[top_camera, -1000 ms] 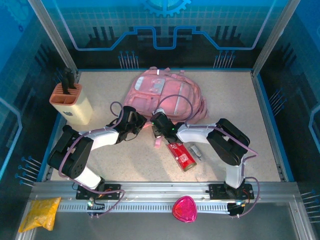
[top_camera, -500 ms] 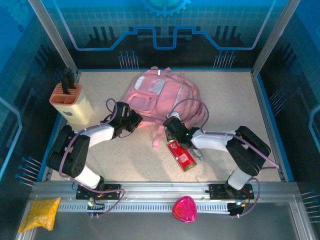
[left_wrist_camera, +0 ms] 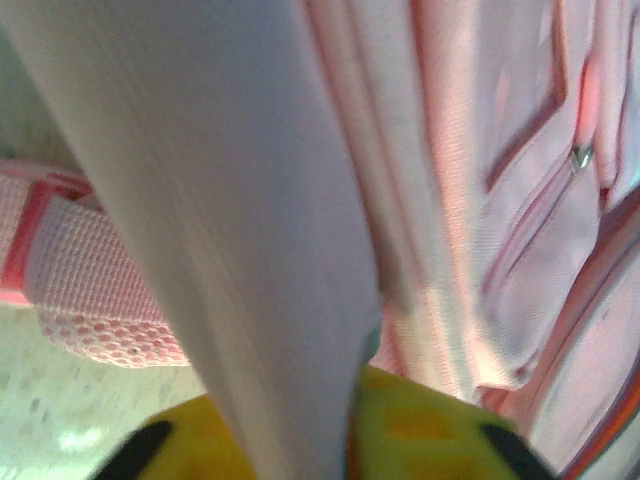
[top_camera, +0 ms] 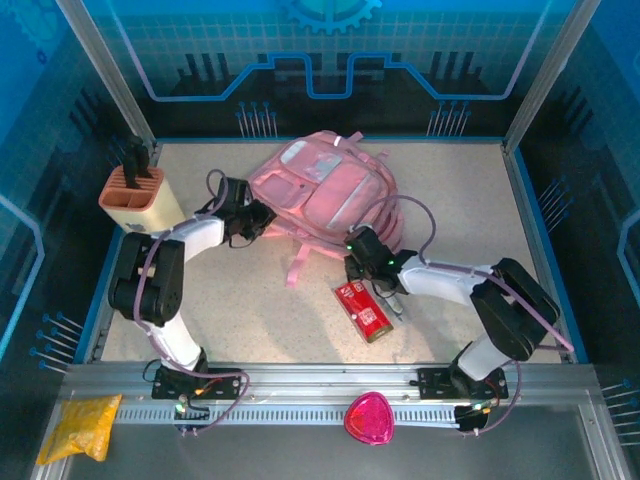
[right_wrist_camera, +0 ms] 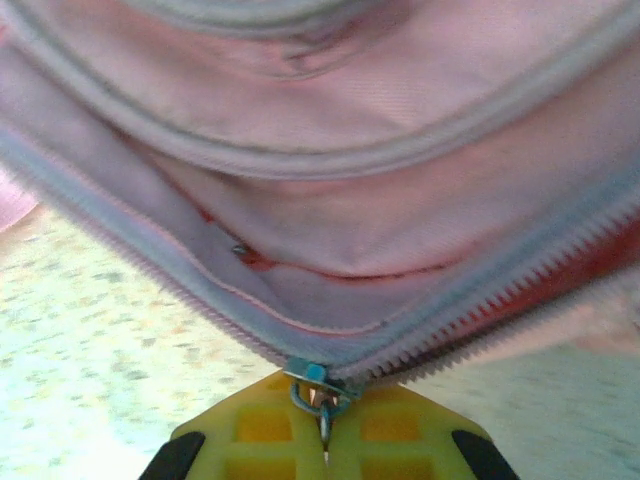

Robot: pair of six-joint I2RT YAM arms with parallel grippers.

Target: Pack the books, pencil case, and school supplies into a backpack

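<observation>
Start at your right gripper (right_wrist_camera: pixel 322 425). Its two yellow fingers are pressed together, and the little metal zip pull (right_wrist_camera: pixel 318 392) is pinched between them. From there the zip (right_wrist_camera: pixel 180 290) runs away in two lines, one to each side like a V. So the pink backpack (top_camera: pixel 330 185) looks partly open at this spot, and the pink cloth of the bag hangs just past the fingertips.

Now look at your left gripper (left_wrist_camera: pixel 345 430). A pale band (left_wrist_camera: pixel 220 250) of the bag runs down between its fingers. The picture is blurry there, so I cannot tell if the fingers are squeezing the band or letting it go. From above, this gripper sits at the left edge of the backpack.

The backpack lies flat in the far middle of the table (top_camera: pixel 250 300). Your right gripper is at its near right edge.

The red pencil case (top_camera: pixel 363 311) is on the table just on the near side of your right gripper, toward the arm bases. It lies slanted, with one end pointing far and left and the other pointing near and right. The small grey-white piece (top_camera: pixel 396 308) lies right beside it, on its right side.

Your right arm is much nearer to both of them than your left. I think the bag's mouth needs to be wide first. Then your right hand would only have to drop back a little to reach the case, and it should close across the short sides.
</observation>
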